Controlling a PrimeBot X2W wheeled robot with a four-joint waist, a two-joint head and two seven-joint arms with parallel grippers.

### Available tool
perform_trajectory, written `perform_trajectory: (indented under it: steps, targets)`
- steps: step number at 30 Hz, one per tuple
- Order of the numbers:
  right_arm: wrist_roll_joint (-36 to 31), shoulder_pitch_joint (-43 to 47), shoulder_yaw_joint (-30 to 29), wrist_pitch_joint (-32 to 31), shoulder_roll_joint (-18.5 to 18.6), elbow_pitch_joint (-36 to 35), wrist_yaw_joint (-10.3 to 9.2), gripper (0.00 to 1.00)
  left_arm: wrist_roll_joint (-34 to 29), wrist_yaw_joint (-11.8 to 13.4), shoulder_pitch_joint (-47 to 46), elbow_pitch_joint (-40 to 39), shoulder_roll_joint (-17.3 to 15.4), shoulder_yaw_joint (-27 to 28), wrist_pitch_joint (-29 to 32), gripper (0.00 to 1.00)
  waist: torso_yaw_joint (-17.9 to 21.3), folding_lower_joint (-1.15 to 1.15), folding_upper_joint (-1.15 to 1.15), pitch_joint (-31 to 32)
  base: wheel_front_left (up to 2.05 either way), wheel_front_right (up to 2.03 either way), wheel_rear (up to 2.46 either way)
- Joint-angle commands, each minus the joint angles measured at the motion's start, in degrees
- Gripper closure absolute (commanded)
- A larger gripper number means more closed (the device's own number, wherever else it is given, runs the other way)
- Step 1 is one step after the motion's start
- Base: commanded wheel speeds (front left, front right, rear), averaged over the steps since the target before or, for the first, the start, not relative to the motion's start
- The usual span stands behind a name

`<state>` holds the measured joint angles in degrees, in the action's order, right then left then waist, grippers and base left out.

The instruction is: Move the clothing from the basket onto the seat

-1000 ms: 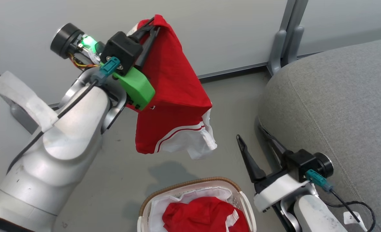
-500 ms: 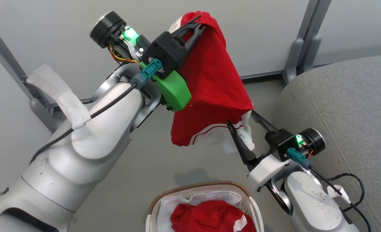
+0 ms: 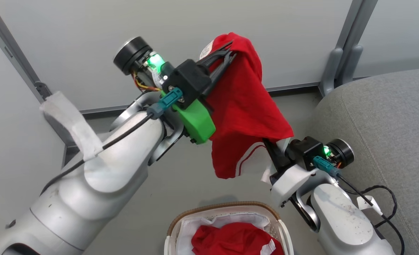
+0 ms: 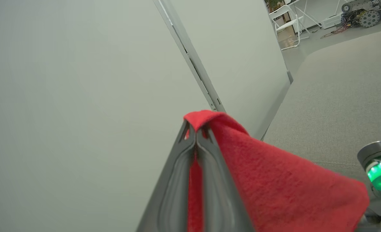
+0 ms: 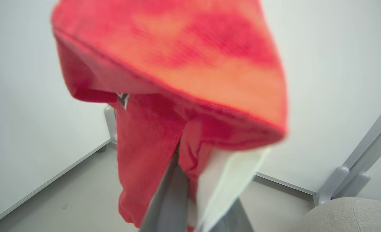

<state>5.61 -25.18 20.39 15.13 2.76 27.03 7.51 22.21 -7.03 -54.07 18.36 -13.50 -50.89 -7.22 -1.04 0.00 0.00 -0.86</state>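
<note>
One red garment of the clothing (image 3: pixel 245 106) hangs in the air above the floor, with my left gripper (image 3: pixel 230 53) shut on its top edge beside a white label. In the left wrist view the fabric (image 4: pixel 274 180) is pinched between the shut fingers (image 4: pixel 177 187). My right gripper (image 3: pixel 269 147) is tucked under the garment's lower white-striped hem and shut on it; the right wrist view shows the cloth (image 5: pixel 164 64) draped over its fingers (image 5: pixel 166 199). Another red garment (image 3: pixel 230 239) lies in the basket (image 3: pixel 227 206) below. The grey seat (image 3: pixel 383 124) is to the right.
A pale partition wall with grey metal posts (image 3: pixel 347 46) stands behind the floor. A black cable (image 3: pixel 379 198) trails from my right wrist over the seat's edge. A white wrap (image 3: pixel 71 124) is taped to my left forearm.
My right gripper moved across from beside the basket to the hanging garment's lower hem and shut on it. The left gripper kept its hold; the head view shifted meanwhile.
</note>
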Motion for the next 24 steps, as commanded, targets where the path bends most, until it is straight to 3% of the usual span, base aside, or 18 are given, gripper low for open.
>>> perform_trajectory:
  steps: [1, 5, 6, 10, 16, 24]
  targets:
    - [0.6, 0.5, -0.6, 0.0, 0.2, -0.3, -0.04, 1.00, 1.1, 0.6, 2.1, 0.2, -0.7, 0.4, -0.7, 1.00, 0.2, 0.00, 0.00, 0.1, 0.00, 0.00, 0.00]
    - [0.6, 1.2, -2.5, 0.0, 0.2, -0.9, -0.04, 1.00, 3.2, 1.4, 6.9, 1.3, -1.4, 0.9, -2.6, 0.51, 0.4, 0.00, 0.00, 0.3, 0.00, 0.00, 0.00]
    - [0.5, 1.4, -3.1, 0.0, 0.2, -1.1, -0.04, 1.00, 4.0, 1.8, 8.4, 1.7, -1.2, 1.2, -3.3, 0.00, 0.4, 0.00, 0.00, 0.3, 0.00, 0.00, 0.00]
    - [0.4, 2.2, -5.7, 0.0, 0.2, -2.1, -0.04, 1.00, 6.5, 3.4, 14.1, 3.8, 0.0, 2.3, -5.9, 0.00, 0.4, 0.00, 0.00, 0.5, 0.00, 0.00, 0.00]
    - [-0.2, 3.4, -9.5, 0.0, 0.2, -4.5, -0.04, 1.00, 8.6, 3.8, 22.8, 5.8, 3.0, 4.7, -8.0, 0.00, 0.3, 0.00, 0.00, 0.6, 0.00, 0.00, 0.00]
    - [-1.1, 4.4, -11.6, 0.0, 0.2, -6.1, -0.04, 1.00, 5.1, 3.1, 32.2, 3.6, 5.1, 11.3, -7.9, 0.00, 1.0, 0.00, 0.00, 0.2, 0.00, 0.00, 0.00]
